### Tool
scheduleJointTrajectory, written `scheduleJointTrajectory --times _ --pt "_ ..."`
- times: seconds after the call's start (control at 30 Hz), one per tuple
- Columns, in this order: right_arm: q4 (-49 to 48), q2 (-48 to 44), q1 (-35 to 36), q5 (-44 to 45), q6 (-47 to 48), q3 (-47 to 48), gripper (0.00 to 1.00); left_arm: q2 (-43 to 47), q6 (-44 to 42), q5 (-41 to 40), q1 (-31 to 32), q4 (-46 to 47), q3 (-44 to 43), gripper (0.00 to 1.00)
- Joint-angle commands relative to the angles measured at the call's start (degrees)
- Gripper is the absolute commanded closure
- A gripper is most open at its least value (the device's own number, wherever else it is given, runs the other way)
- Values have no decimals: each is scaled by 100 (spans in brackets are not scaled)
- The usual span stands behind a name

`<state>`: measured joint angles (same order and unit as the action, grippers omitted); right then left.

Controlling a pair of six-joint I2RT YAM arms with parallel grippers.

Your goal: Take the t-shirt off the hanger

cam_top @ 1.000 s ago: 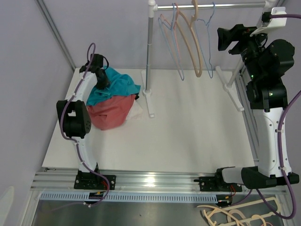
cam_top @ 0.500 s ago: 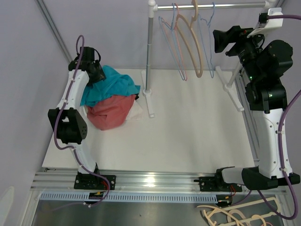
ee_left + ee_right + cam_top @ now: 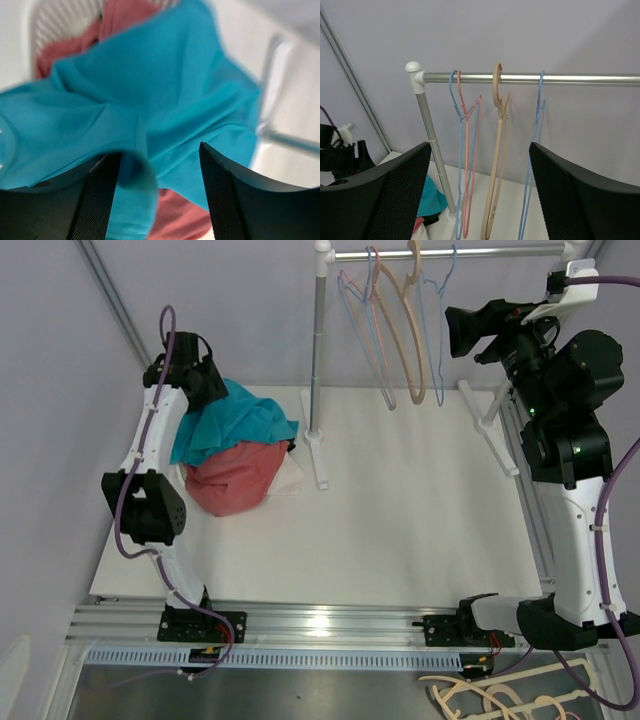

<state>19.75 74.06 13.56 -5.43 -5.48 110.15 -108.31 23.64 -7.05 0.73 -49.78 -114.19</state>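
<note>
The teal t-shirt (image 3: 240, 420) lies crumpled on a red garment (image 3: 235, 478) at the table's left; no hanger shows in it. My left gripper (image 3: 192, 378) is open just above its back-left edge. In the left wrist view the teal t-shirt (image 3: 190, 85) fills the frame, and a loose fold lies between the wide-apart fingers of the left gripper (image 3: 157, 150). Several bare hangers hang on the rail: blue and pink (image 3: 365, 325), tan (image 3: 412, 330), blue (image 3: 443, 330). My right gripper (image 3: 462, 332) is open and empty, level with them and to their right.
The rack's rail (image 3: 450, 252) rests on an upright pole (image 3: 317, 340) with a white foot (image 3: 320, 455) and a second foot (image 3: 490, 425) at the right. A white basket (image 3: 50, 20) sits under the clothes. The right wrist view shows the tan hanger (image 3: 496, 165) between the fingers.
My left gripper rose and opened over the teal t-shirt, which stays on the pile. My right gripper shifted slightly left toward the hangers.
</note>
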Motion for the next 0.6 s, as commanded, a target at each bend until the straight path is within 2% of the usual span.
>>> scheduleJointTrajectory --times 0.0,0.13,0.3,0.5,0.57 --pt "-41 -155 76 42 73 -11 16 -480 123 273 32 117 669 32" --pt "-41 -146 138 42 99 -37 16 -971 176 345 32 135 723 34" --pt "-85 -190 191 69 126 -178 15 -1140 211 353 32 223 714 34" --pt "-76 -155 217 86 134 -169 15 -525 133 187 129 171 303 34" --pt "-85 -147 243 77 134 -160 15 -332 45 29 199 74 -65 28"
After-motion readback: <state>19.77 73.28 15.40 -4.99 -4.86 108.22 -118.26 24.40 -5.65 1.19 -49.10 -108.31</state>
